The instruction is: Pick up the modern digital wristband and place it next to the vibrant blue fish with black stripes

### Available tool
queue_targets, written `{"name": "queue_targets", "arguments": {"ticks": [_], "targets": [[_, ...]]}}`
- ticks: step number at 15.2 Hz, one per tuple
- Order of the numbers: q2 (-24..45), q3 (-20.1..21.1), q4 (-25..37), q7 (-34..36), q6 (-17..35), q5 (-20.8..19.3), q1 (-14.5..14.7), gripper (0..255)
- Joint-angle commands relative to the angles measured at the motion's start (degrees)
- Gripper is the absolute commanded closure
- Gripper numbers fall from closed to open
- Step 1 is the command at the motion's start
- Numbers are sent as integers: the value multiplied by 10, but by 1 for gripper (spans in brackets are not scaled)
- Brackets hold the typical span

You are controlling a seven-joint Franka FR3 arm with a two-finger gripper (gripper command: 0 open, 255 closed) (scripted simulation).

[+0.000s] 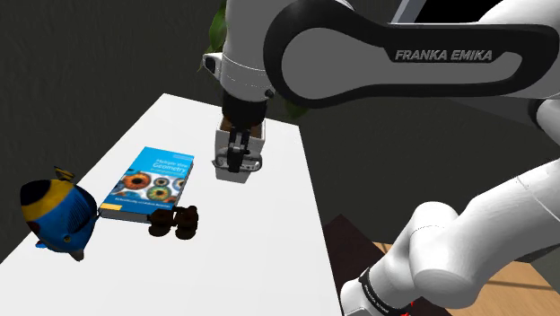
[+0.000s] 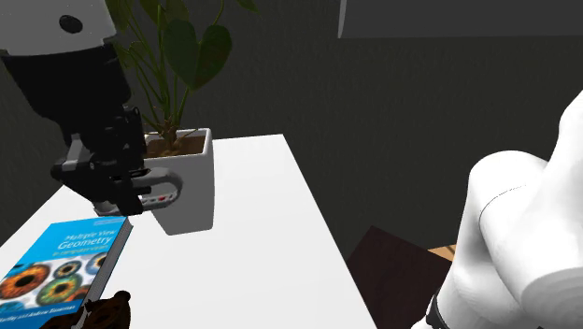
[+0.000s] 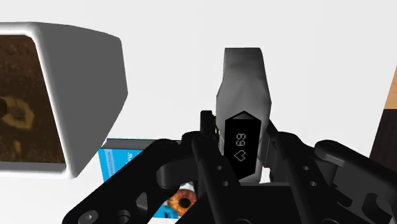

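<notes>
A grey wristband [image 3: 244, 86] with a black screen showing "69" and a heart is clasped between my gripper's [image 3: 240, 130] black fingers. In the second exterior view the gripper [image 2: 138, 183] holds the wristband [image 2: 162, 188] in the air, close in front of a white plant pot [image 2: 194, 187]. In the shoulder view the gripper [image 1: 238, 153] hangs over the far part of the white table [image 1: 260, 260]. The blue fish [image 1: 56, 214], with a yellow and black head, stands at the table's near left corner, well away from the gripper.
A blue geometry book [image 1: 148, 183] lies between the fish and the pot [image 3: 70, 95]. A small dark brown toy [image 1: 176, 222] sits at the book's near corner. The table's right edge drops to a brown floor [image 1: 359, 242]. The plant's leaves [image 2: 191, 47] rise above the pot.
</notes>
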Motion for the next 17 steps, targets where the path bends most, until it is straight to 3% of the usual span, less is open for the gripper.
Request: {"name": "queue_targets", "arguments": {"ticks": [1, 10, 17], "targets": [[23, 20, 25, 32, -5, -2, 9, 255], [172, 95, 185, 171, -38, -55, 57, 255], [324, 124, 367, 271, -97, -129, 134, 255]]}}
